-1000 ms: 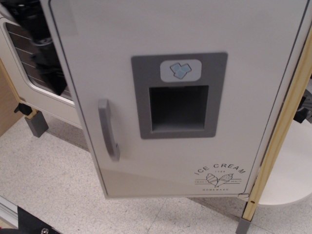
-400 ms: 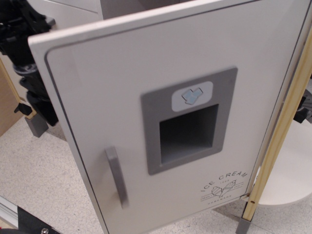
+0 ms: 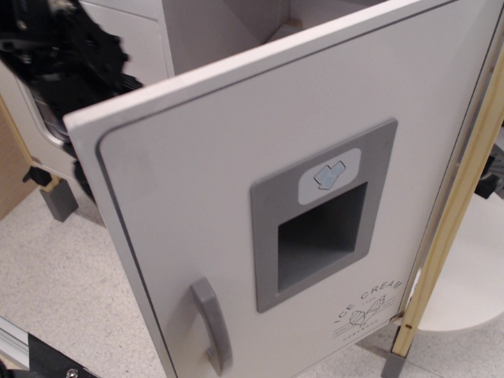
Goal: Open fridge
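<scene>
Arm [image 3: 75, 71] blurred behind ajar fridge [image 3: 236, 181] door.

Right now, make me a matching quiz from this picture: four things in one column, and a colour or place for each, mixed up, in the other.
Things:
1. fridge door
2. door handle
3. ice dispenser
4. ice cream logo

Descriptions:
A. grey curved bar, lower left of the door
B. white panel, swung open
C. lower right corner of the door
D. grey recess, middle of the door

Pairs: 1-B, 2-A, 3-D, 4-C
</scene>
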Tool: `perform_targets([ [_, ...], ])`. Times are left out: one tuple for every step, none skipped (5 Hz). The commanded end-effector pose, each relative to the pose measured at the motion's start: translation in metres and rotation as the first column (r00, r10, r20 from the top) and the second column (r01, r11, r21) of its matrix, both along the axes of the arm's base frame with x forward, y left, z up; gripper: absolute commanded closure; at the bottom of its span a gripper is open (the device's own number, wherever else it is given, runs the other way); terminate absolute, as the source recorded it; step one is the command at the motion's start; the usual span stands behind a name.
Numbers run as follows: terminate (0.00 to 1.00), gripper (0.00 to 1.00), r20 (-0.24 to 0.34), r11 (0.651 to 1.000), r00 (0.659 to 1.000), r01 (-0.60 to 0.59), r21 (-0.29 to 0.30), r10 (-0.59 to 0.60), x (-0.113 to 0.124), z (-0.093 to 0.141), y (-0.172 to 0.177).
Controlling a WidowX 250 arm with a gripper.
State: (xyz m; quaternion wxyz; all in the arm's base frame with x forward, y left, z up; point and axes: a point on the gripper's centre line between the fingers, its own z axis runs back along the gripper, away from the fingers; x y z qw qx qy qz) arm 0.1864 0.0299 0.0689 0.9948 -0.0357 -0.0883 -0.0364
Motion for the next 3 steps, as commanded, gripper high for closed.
perform_targets([
  [0.00,0.00,0.010,0.997,0.997,0.075,-0.016,-0.075,0.002,0.013,-0.037],
  [0.00,0.00,0.001,0.997,0.998,0.070,-0.026,-0.070,0.007,0.013,-0.050],
  [1.00,0.00,-0.035,0.996,0.996,0.083,-0.032,-0.084,0.007,0.011,-0.061],
])
